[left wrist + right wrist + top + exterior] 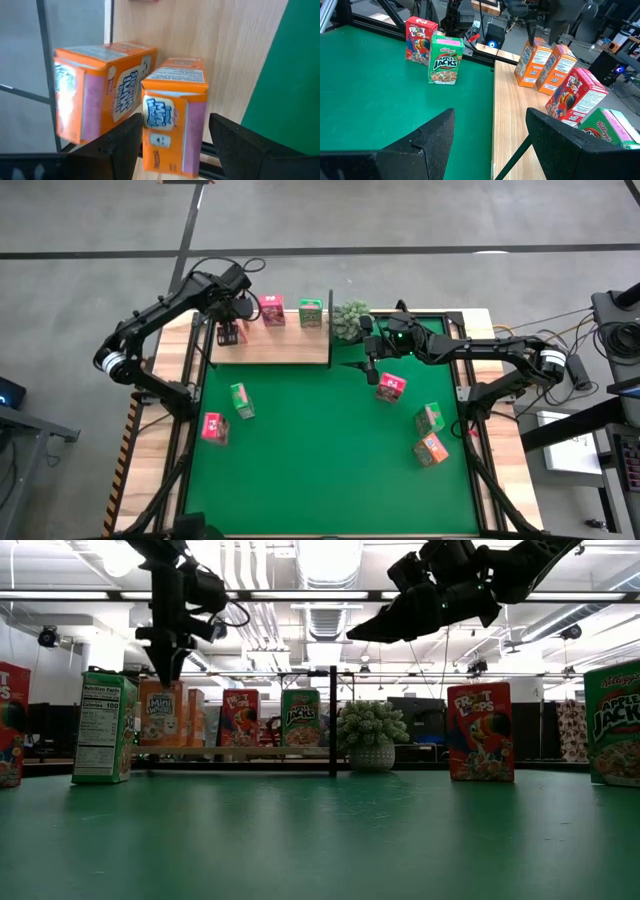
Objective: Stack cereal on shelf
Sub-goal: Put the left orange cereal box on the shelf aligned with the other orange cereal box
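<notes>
- Risk first: my left tool [232, 320] hangs released around the second orange box [172, 115] on the shelf [290, 350]; lifting crooked topples it.
- My right tool [372, 360] waits open above the pink-red box [390, 387].

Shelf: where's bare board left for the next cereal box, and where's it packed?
The shelf is bare along its front strip, mat side. Its back edge is crowded: two orange boxes under the left gripper, then a Froot Loops box and an Apple Jacks box.
</notes>
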Controlling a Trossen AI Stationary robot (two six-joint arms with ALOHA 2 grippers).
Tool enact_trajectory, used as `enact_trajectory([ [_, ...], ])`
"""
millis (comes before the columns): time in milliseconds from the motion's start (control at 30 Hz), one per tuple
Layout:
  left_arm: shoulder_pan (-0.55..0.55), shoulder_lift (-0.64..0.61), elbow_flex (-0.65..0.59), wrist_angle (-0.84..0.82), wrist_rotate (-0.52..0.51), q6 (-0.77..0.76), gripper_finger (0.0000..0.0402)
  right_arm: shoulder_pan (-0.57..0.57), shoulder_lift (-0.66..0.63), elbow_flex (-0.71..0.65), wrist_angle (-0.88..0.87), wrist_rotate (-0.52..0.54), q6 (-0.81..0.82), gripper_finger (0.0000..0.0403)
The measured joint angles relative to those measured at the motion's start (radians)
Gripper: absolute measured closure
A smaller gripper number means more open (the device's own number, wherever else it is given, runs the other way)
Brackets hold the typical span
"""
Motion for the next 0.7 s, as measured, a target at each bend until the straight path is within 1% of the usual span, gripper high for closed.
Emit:
enact_trajectory([
  [200, -0.018, 0.0, 0.08, -0.065, 0.007, -0.086, 0.0191, 0.0, -0.001, 0.0, -0.001, 0.0, 0.0, 0.0168],
  [367, -0.022, -0.006, 0.108, -0.122, 0.007, -0.179, 0.0214, 0.0, -0.002, 0.0, -0.001, 0.0, 0.0, 0.0168],
  [433, -0.019, -0.012, 0.1, -0.133, -0.011, -0.191, 0.0235, 0.0, -0.002, 0.0, -0.002, 0.0, 0.0, 0.0168],
  [500, -0.016, -0.013, 0.093, -0.145, -0.049, -0.199, 0.0265, 0.0, -0.002, 0.0, -0.003, 0.0, 0.0, 0.0168],
  [567, -0.016, -0.013, 0.091, -0.143, -0.08, -0.2, 0.0302, 0.0, -0.002, 0.0, -0.005, 0.0, 0.0, 0.0168],
  [700, -0.002, -0.013, 0.084, -0.144, -0.086, -0.186, 0.0382, 0.0, -0.002, 0.0, -0.006, 0.0, -0.001, 0.0168],
])
